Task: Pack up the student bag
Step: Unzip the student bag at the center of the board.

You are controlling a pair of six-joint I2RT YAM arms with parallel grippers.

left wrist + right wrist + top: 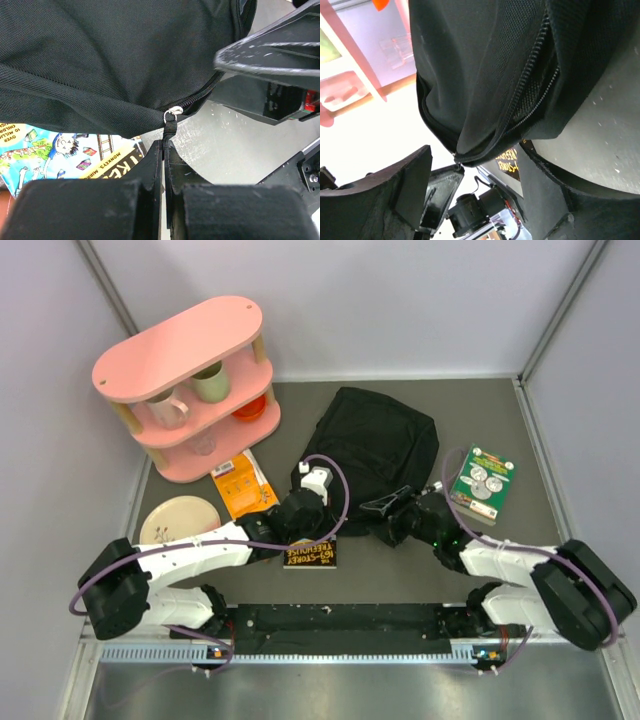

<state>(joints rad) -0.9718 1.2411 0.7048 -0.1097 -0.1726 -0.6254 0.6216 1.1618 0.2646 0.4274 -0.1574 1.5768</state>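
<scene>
My left hand [163, 146] pinches the zip pull [171, 128] at the student bag's [100, 60] near edge, with the teeth running right toward my spread right hand [396, 512].

Black student bag [380, 445] beside pink shelf [190, 390]

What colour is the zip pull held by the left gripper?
Black zip pull on a silver ring; left wrist view shows it best.

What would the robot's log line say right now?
left gripper: shut on zip pull | right gripper: open, at backpack | green book: outside backpack
</scene>
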